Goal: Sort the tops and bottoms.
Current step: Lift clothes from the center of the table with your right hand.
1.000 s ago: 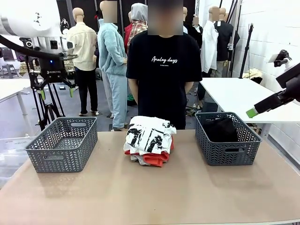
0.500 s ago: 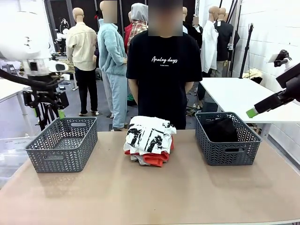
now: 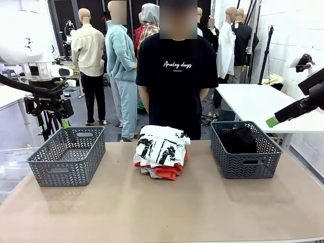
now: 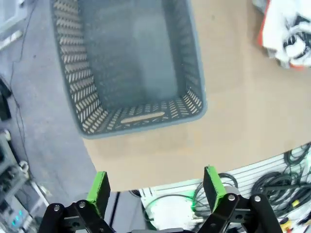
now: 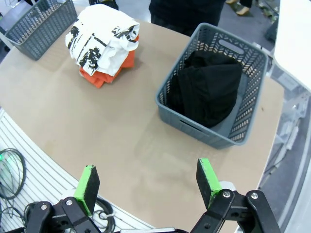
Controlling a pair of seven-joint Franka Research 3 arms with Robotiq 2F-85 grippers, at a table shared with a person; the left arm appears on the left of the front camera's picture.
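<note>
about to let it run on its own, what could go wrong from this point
1. The white T-shirt lies on the orange top in one loose pile, so a pinch may drag several or topple it.
2. Lifted, the limp shirt may unfold and catch on the rim of the left basket.
3. The person stands close behind the pile.

White left arm, black left gripper, green pads, black cable

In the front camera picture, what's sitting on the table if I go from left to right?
Left grey basket → pile of tops → right grey basket with the black bottoms inside it.
</note>
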